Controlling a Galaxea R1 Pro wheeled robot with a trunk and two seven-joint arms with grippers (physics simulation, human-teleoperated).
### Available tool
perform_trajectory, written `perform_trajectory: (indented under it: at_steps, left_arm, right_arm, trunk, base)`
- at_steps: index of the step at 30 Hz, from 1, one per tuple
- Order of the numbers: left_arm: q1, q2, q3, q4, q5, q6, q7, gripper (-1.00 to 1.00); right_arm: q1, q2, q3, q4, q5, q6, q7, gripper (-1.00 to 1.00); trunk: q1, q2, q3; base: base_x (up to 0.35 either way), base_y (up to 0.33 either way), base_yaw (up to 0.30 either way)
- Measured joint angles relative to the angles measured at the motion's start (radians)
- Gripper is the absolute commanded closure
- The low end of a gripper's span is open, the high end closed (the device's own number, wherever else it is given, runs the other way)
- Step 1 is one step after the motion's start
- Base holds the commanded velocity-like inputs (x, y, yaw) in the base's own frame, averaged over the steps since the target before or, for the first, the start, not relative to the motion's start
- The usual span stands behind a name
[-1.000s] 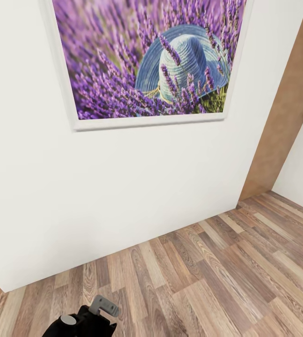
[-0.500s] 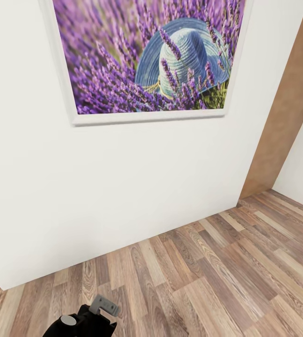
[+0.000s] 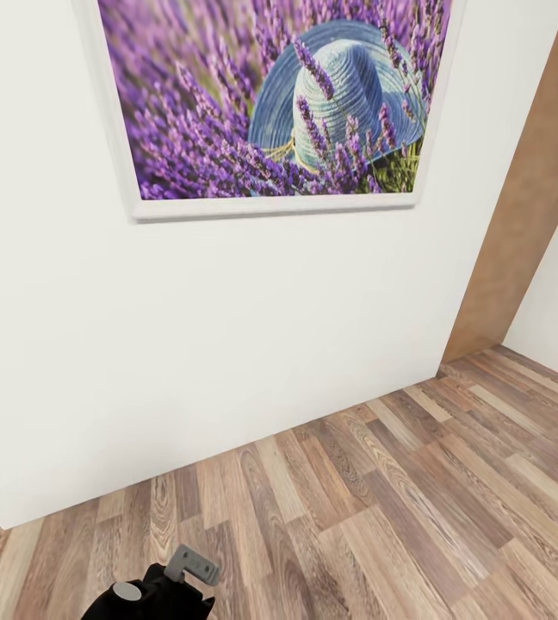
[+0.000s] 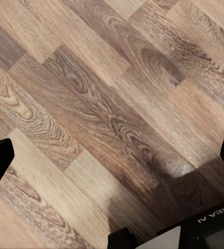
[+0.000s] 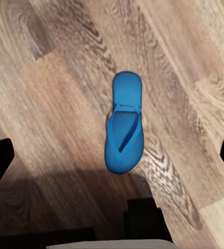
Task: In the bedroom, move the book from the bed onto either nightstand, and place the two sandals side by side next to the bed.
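- The flat bright blue sandal (image 5: 124, 124) lies on the wood-plank floor (image 5: 50, 93), directly beneath the right end effector (image 5: 112, 155).
- Its long axis runs along the fingers.
- Both end effectors are spread open, holding nothing.

Left arm (image 3: 150, 594) hangs low; both wrist views show each gripper's black fingertips spread wide.
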Motion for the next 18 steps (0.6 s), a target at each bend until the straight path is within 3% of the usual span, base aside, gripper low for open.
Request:
perform_trajectory:
  at_steps: [9,18]
  left_arm:
    - [0.000,0.000,-0.001,0.002,0.004,-0.001,0.000,-1.00]
    - [0.000,0.000,-0.001,0.002,0.004,-0.001,0.000,-1.00]
  right_arm:
    - [-0.002,0.001,-0.003,0.001,0.000,-0.009,0.001,-1.00]
    - [-0.002,0.002,-0.003,0.005,0.001,-0.079,0.001,-1.00]
  trunk:
    - [0.035,-0.063,-0.028]
    - [0.069,-0.126,-0.056]
  base:
    - [0.000,0.000,0.000]
    - [0.000,0.000,0.000]
